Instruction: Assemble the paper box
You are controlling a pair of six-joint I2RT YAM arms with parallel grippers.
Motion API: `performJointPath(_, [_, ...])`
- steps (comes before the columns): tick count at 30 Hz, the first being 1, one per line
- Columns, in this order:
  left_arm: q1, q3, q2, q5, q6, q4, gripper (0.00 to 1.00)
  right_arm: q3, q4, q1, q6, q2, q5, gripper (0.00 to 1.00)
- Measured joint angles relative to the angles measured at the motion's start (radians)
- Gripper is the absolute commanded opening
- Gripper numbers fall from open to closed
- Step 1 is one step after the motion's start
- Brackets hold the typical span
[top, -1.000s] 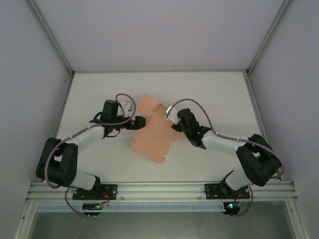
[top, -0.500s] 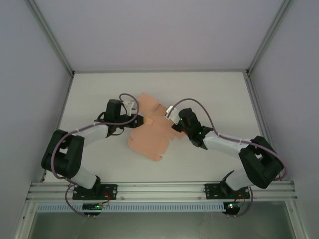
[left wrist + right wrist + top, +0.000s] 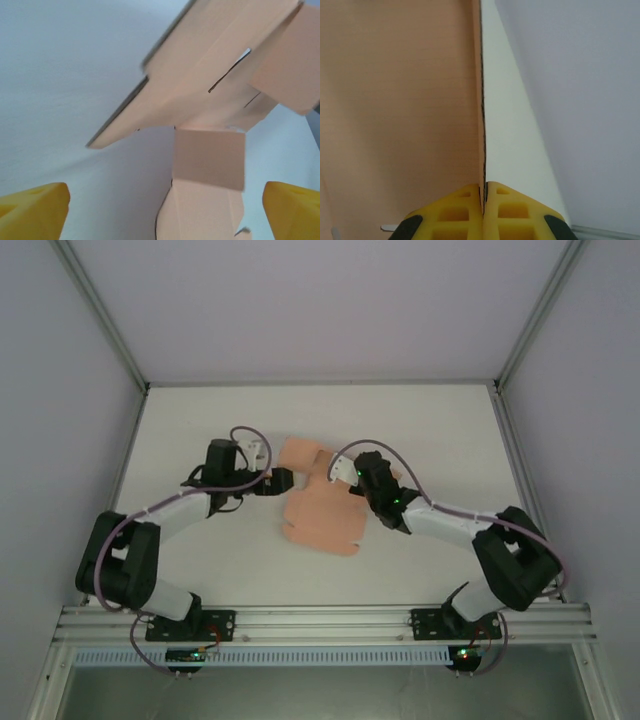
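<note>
On white table [image 3: 200,420], paper box [image 3: 320,515]; pale walls [image 3: 320,310]

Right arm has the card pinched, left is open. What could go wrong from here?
The right gripper pinches the paper box by one thin edge; the sheet could slip or crease there. The left gripper is open with a flap between its fingers; closing now might crush it off its fold line.

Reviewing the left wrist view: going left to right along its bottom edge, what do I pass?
One yellow plastic fingertip → bare white table → folded salmon-pink card paper box → the other yellow fingertip.
</note>
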Motion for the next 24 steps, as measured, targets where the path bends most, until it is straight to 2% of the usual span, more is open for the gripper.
performJointPath(5, [0.116, 0.014, -0.060, -0.121, -0.014, -0.090, 1.00, 0.003, 0.293, 0.026, -0.310, 0.153, 0.077, 0.00])
performJointPath(9, [0.177, 0.070, -0.046, -0.245, -0.037, -0.163, 1.00, -0.012, 0.497, 0.051, -0.475, 0.270, 0.084, 0.00])
performJointPath(17, [0.182, 0.199, 0.154, -0.350, -0.044, -0.142, 0.99, -0.050, 0.768, 0.061, -0.574, 0.381, 0.071, 0.00])
performJointPath(22, [0.159, 0.214, 0.250, -0.351, -0.006, -0.120, 0.97, -0.083, 0.858, 0.061, -0.583, 0.415, 0.068, 0.00])
performJointPath(24, [0.128, 0.214, 0.263, -0.333, 0.024, -0.100, 0.92, -0.090, 0.876, 0.063, -0.583, 0.417, 0.069, 0.00])
